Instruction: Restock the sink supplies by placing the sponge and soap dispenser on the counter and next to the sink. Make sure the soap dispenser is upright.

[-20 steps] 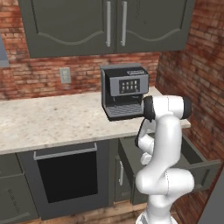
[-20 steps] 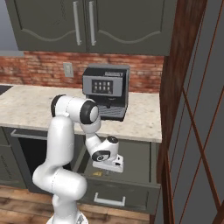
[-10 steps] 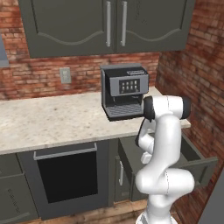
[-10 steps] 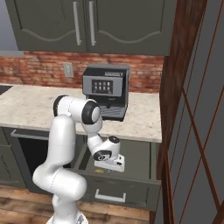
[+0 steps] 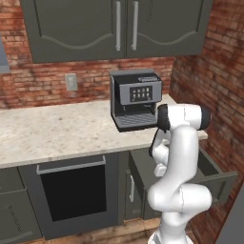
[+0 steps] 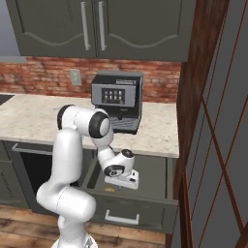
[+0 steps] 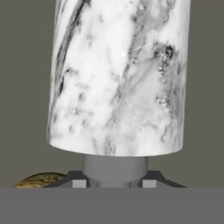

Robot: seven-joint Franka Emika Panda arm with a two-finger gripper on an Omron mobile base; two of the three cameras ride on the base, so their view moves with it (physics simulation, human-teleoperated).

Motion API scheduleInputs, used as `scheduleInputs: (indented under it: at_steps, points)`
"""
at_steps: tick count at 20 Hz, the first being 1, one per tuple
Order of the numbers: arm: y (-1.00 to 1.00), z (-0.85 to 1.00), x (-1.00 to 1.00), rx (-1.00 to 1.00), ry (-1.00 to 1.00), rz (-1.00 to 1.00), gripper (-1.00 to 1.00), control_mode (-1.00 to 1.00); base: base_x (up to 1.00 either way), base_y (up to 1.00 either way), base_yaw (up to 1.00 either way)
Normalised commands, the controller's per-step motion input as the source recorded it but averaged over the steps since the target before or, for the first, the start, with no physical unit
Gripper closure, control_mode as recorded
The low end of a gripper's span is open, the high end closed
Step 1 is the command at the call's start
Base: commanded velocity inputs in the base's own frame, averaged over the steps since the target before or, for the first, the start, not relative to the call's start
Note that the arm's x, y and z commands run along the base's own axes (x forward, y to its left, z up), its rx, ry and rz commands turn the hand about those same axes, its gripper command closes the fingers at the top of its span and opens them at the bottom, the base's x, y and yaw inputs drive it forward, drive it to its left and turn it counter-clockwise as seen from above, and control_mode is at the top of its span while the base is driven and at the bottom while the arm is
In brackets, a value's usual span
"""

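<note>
The white robot arm [image 6: 77,145] bends down from its base and reaches into an open drawer [image 6: 155,177] under the desk [image 6: 29,121]. The drawer is pulled out from the dark grey cabinet fronts, just below the black coffee machine [image 6: 116,99] that stands on the pale speckled desk. In the right base view the hand [image 6: 121,172] hangs low over the inside of the drawer. In the left base view the arm [image 5: 178,157] stands in front of the drawer [image 5: 209,174] and hides most of it. The hand view looks very close at the soap dispenser [image 7: 118,74], a white and grey marbled bottle that lies on the grey drawer floor. Its grey neck [image 7: 114,168] points toward the bottom of that view, so the pump end is nearest the hand. A small bit of the sponge [image 7: 39,179], yellowish and rounded, peeks in at the lower left, just beside the bottle's neck end. Both of these things are inside the drawer, not on the desk. I cannot tell if the jaws are wide or narrow, since they are hidden in every view. There is an oven [image 5: 71,190] in the cabinets to the left of the drawer.
</note>
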Motion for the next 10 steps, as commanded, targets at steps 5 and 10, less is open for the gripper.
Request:
scheduleInputs:
  at_steps: [5,10]
  points:
    - [-0.05,0.71,-0.10,0.00,0.00,0.00,1.00,-1.00,0.00,0.00,0.00]
    - [0.00,0.87,-0.19,0.00,0.00,0.00,1.00,-1.00,0.00,0.00,0.00]
